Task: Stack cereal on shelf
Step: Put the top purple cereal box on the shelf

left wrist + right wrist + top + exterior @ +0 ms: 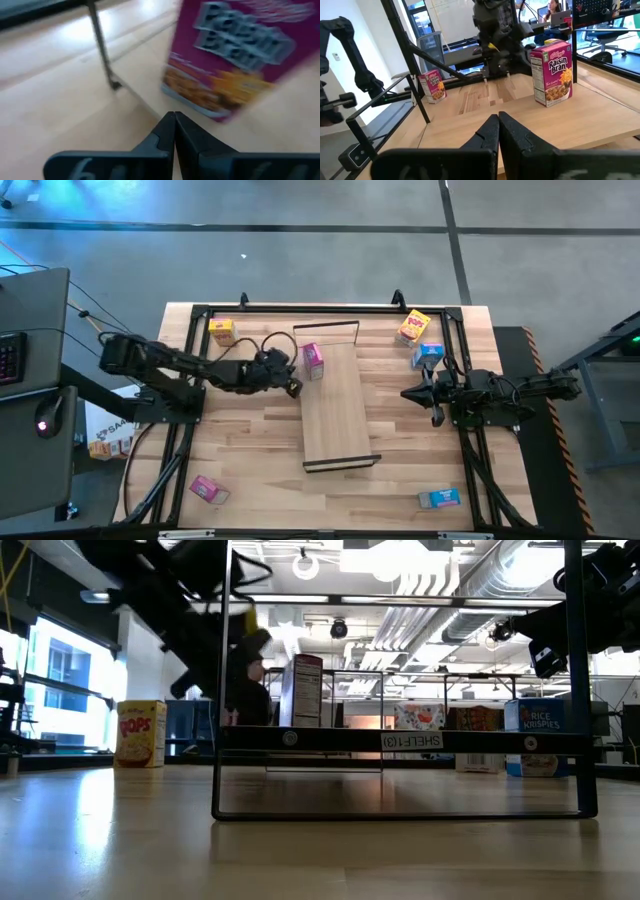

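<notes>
A pink cereal box (313, 360) stands upright on its bottom on the far left part of the shelf (338, 415), a pale plank with black end frames in the middle of the table. My left gripper (293, 388) is shut and hovers beside the shelf's left edge, just short of that box (240, 55), with nothing between its fingers. My right gripper (420, 393) is shut, held level above the table's right side and pointing at the shelf. From there the box (551, 75) shows across the plank.
Loose boxes stand on the table: yellow at the far left (222, 331) and far right (414, 326), blue (429, 355) beside my right gripper, pink (207, 489) near left, blue (440, 498) near right. Black rails (300, 307) border the table.
</notes>
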Tool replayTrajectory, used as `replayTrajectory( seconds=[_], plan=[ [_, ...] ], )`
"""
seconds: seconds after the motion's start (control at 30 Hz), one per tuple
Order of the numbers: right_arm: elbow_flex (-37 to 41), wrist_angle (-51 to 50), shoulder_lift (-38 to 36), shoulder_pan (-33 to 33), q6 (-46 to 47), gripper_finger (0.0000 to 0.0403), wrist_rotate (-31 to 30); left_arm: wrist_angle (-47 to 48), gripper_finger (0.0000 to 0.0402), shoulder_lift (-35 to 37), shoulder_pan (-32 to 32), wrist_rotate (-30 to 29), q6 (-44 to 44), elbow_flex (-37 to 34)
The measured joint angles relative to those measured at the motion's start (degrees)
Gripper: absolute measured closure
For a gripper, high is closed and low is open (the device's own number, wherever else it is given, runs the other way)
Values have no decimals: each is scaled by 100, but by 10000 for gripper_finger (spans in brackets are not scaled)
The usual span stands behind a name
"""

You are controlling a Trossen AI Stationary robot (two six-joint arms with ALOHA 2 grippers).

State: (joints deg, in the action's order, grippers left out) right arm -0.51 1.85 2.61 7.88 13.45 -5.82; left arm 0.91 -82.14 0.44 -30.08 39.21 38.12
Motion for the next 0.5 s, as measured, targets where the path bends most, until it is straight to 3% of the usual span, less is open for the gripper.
replayTrajectory(
  seconds=[0.13, 0.23, 0.5],
  plan=[
    [0, 0, 0, 1, -1, 402, -1, -1607, 401, 328, -418, 607, 709, -716],
    [0, 0, 0, 2, -2, 402, -1, -3020, 401, 257, -677, 709, 1445, -1146],
    [0, 0, 0, 2, -1, 402, -2, -4137, 401, -943, -695, 682, 3303, -627]
  ],
)
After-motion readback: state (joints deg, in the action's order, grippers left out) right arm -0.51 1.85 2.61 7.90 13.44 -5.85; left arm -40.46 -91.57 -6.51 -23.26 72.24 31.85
